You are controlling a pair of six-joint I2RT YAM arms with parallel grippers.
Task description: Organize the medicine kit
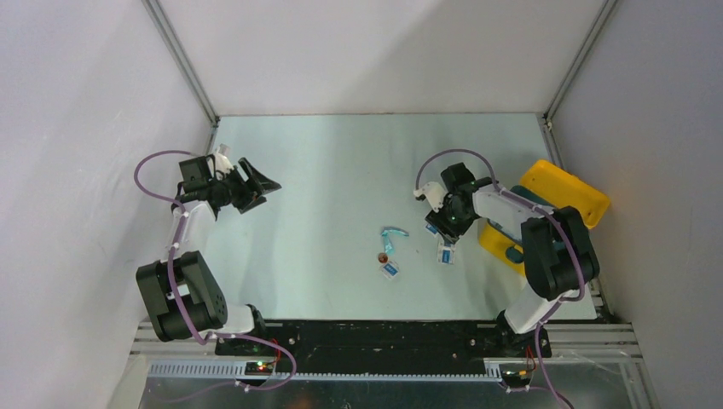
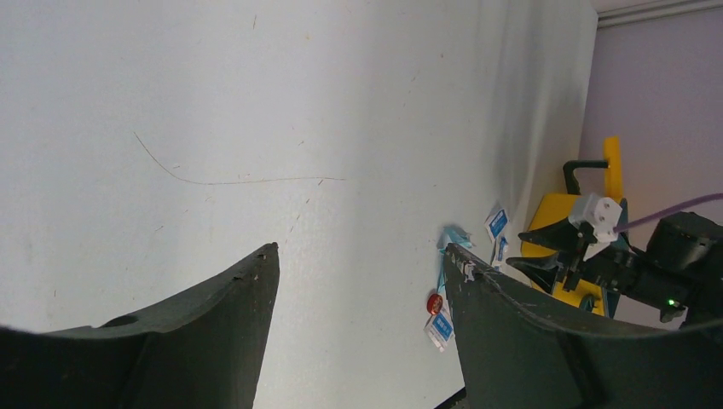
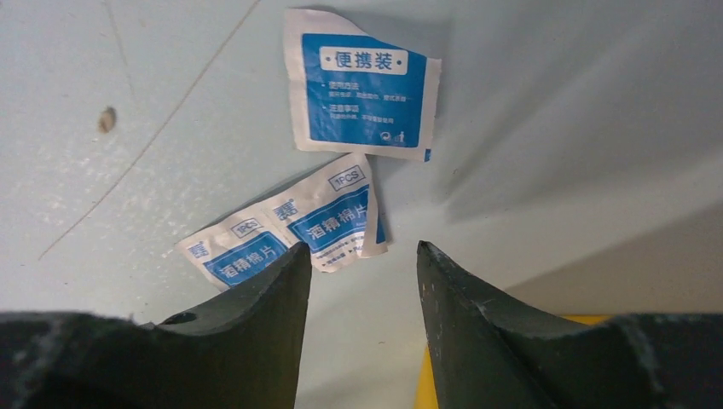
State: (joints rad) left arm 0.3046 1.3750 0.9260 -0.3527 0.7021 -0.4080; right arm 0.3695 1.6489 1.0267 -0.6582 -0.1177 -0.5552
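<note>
Right wrist view: our right gripper (image 3: 362, 251) hangs part-open and empty over flat white-and-blue sachets (image 3: 362, 89). Our left gripper (image 2: 360, 249) gapes wide, empty.

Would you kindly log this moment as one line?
left gripper open, empty | right gripper open near packets | medicine kit at right edge

top overhead; wrists low, share packets (image 1: 446, 252)

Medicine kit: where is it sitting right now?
In the top view, the yellow medicine kit sits at the table's right edge, partly behind the right arm.
</note>
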